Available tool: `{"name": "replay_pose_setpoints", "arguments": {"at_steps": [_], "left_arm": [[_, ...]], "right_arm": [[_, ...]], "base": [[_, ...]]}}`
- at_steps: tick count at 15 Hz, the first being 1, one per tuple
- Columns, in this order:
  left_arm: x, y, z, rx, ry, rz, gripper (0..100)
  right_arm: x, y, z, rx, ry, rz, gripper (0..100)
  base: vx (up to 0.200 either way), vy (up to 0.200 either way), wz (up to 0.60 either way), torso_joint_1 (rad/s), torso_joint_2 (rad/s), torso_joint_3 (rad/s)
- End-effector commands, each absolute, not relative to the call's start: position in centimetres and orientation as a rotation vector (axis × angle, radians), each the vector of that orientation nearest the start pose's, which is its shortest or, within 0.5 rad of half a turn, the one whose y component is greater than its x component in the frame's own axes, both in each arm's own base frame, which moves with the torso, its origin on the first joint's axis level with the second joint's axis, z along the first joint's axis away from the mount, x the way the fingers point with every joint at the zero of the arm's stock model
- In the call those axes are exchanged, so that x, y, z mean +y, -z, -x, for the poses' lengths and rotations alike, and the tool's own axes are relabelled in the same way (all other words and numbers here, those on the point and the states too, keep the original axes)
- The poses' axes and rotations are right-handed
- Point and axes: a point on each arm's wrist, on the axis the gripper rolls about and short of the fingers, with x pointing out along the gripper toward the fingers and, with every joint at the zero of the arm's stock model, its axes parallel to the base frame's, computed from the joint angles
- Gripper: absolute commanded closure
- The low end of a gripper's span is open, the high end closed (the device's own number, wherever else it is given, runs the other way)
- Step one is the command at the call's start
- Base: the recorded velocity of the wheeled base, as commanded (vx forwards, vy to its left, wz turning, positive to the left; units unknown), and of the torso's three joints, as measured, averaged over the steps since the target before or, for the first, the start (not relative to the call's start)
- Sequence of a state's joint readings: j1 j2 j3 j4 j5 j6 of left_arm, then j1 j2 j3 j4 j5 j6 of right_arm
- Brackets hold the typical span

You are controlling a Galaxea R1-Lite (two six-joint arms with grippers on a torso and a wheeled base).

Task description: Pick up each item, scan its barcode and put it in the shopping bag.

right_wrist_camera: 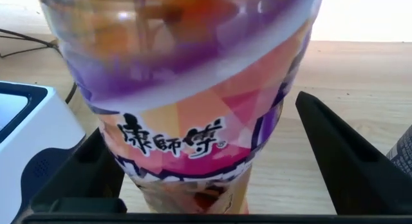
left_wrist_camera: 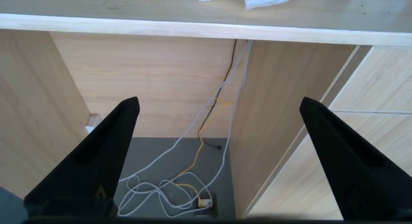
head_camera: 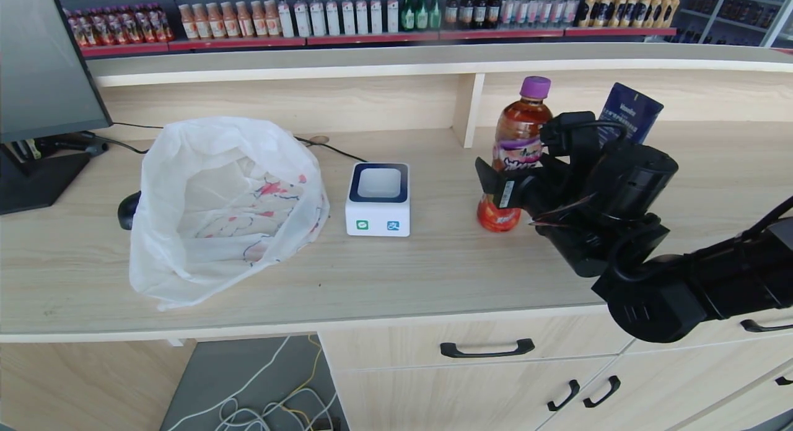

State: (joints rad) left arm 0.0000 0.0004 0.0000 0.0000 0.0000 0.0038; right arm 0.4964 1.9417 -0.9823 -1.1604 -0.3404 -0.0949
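My right end effector [head_camera: 514,184] sits around the tea bottle [head_camera: 519,127], which stands upright on the surface [head_camera: 433,264], to the right of the scanner [head_camera: 378,199] and just in front of a dark blue pouch [head_camera: 632,112]. The fingers [right_wrist_camera: 341,153] are spread, one on each side of the label band. In the right wrist view a gap of bare wood shows between one finger and the bottle, so I judge that I am straddling it and not yet gripping.

The step in hand is the grasp. I want both pads to meet the bottle together, because if one arrives first it will push the bottle sideways, and it is tall with a narrow foot. I will centre it between the fingers, then close slowly onto the label. This seems a good height, low enough to hold steady. The wall is thin plastic and likely to give, so I will press firmly but not hard.

Once it is held I will lift straight up, to clear the pouch behind it. I cannot tell where the barcode lies on the wrap. I should be ready to turn the bottle over the scanner's window, and my fingers must not cover the code.

The shopping bag [head_camera: 229,195] lies open-mouthed on the far side of the scanner, slumped and soft-rimmed. The bottle will need carrying well in over the rim before I let go.

My left end effector [left_wrist_camera: 219,153] hangs with its fingers wide apart and nothing in them, below the surface's front edge, facing the cabinet gap.
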Motion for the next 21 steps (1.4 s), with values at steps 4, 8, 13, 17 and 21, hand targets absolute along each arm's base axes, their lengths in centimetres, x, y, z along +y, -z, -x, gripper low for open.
{"name": "replay_pose_setpoints", "arguments": {"at_steps": [4, 8, 13, 17, 21], "left_arm": [[0.0, -7.5, 2.3, 0.0, 0.0, -0.003, 0], [0.0, -7.5, 2.3, 0.003, 0.0, -0.003, 0], [0.0, -7.5, 2.3, 0.0, 0.0, -0.005, 0], [0.0, -7.5, 2.3, 0.002, 0.0, -0.003, 0], [0.0, -7.5, 2.3, 0.0, 0.0, -0.003, 0]], "right_arm": [[17.0, -20.1, -33.0, -0.195, -0.147, 0.009, 100], [17.0, -20.3, -32.8, -0.2, -0.148, 0.004, 100], [17.5, -20.5, -32.4, -0.205, -0.167, 0.0, 100], [18.7, -22.2, -30.5, -0.244, -0.212, -0.026, 100], [18.9, -23.5, -28.8, -0.274, -0.234, -0.04, 100]], "base": [[0.0, 0.0, 0.0, 0.0, 0.0, 0.0], [0.0, 0.0, 0.0, 0.0, 0.0, 0.0], [0.0, 0.0, 0.0, 0.0, 0.0, 0.0], [0.0, 0.0, 0.0, 0.0, 0.0, 0.0], [0.0, 0.0, 0.0, 0.0, 0.0, 0.0]]}}
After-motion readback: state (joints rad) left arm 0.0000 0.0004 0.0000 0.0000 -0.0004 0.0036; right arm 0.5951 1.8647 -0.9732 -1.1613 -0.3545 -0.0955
